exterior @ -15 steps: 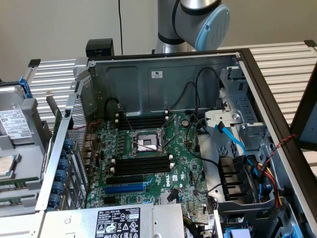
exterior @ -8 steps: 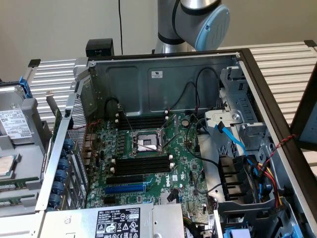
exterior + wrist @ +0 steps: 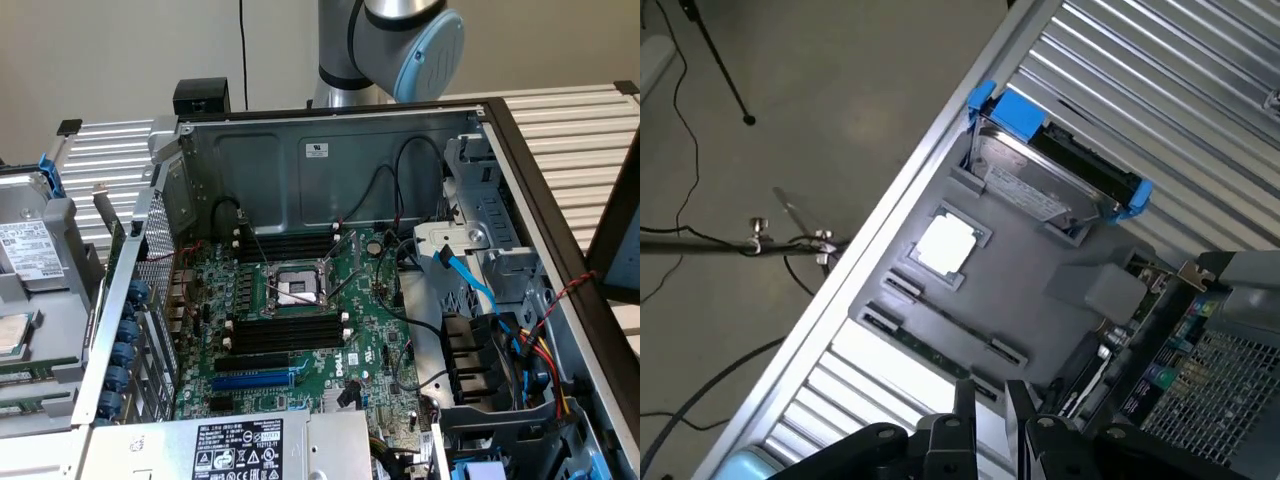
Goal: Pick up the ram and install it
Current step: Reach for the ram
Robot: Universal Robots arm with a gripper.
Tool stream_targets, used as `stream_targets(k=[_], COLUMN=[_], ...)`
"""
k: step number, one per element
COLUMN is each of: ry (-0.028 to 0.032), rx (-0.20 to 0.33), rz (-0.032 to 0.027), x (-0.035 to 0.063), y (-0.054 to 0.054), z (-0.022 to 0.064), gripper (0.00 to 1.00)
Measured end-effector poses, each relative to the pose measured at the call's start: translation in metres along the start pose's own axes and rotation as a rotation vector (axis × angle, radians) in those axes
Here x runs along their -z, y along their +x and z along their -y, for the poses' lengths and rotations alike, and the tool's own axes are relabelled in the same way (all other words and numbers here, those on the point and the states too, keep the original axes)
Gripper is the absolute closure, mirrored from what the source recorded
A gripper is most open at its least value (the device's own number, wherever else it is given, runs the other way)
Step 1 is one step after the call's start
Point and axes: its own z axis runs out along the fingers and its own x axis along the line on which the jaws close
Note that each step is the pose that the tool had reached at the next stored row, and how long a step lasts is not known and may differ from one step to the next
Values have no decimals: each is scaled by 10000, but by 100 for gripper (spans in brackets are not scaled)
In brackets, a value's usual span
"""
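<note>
Nearest the wrist camera, the gripper hangs with its jaws only slightly apart and nothing between them, poised over the grey tray that sits on the slatted worktop beside the open case. The ram lies in the tray's holders, close to the fingertips but seemingly not touched, and well apart from the black slots on the board. I judge the main risk to be an off-centre grip: the stick is thin, so jaws closing askew could tilt it, drop it, or catch a holder. One end of the ram is hidden behind the fingers, and its label and chips are hard to make out.
</note>
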Motion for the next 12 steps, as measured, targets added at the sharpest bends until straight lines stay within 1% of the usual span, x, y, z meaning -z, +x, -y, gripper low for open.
stream_targets(k=[12], ry=[-45], rx=[2178], rz=[-101], x=[-4], y=[0], z=[0], gripper=[73])
